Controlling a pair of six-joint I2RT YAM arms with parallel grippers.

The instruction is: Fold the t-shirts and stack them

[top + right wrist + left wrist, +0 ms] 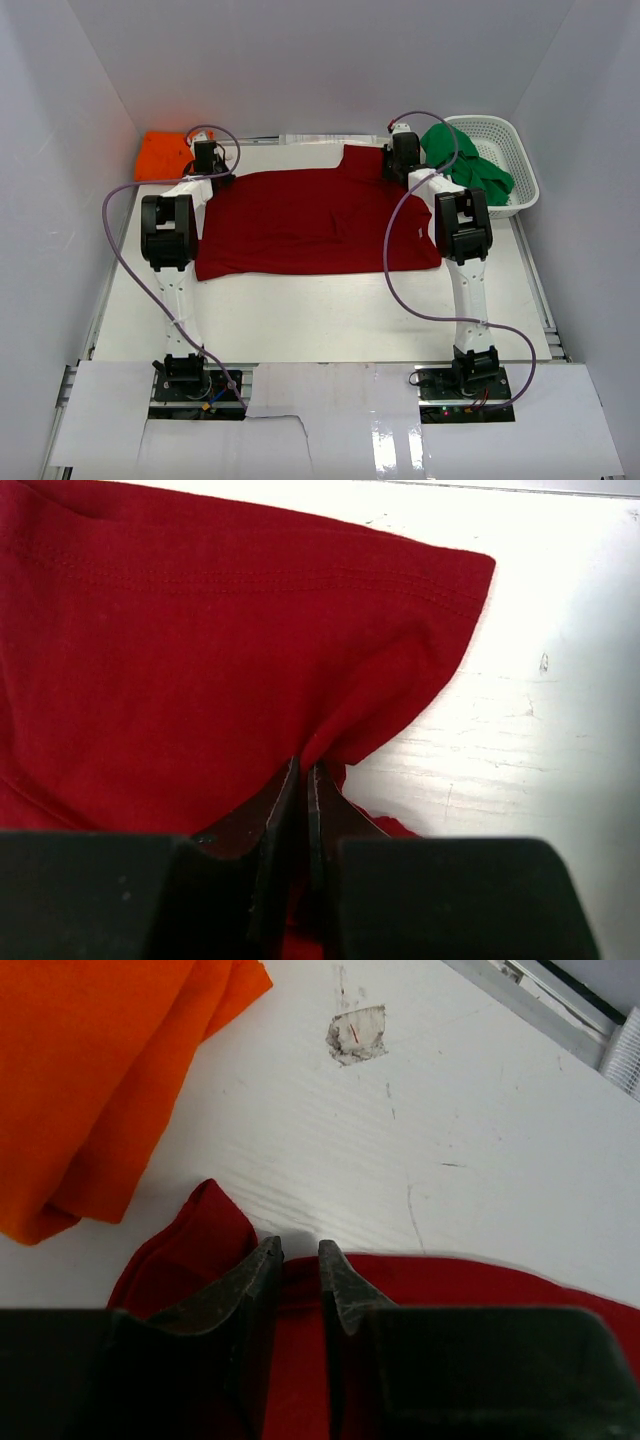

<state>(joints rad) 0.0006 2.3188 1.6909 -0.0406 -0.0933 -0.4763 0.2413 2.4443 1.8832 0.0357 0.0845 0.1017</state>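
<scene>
Starting at the left wall, little room is seen: the orange shirt point(90, 1080) lies folded in the far left corner of the table point(300, 320), just beside the far left corner of the red shirt point(315, 220). The red shirt is spread flat across the far half, and bare table is left open along the near half. At the far right, the green shirt point(470, 165) is draped over the rim of the basket point(522, 150), close to the right wall. From above, both far corners of the red shirt are covered by the wrists. The left gripper point(297, 1250) is drawn narrow, with the red hem between its fingers. The right gripper point(303, 770) is clamped almost closed on the red shirt's edge, where the cloth is puckered.
</scene>
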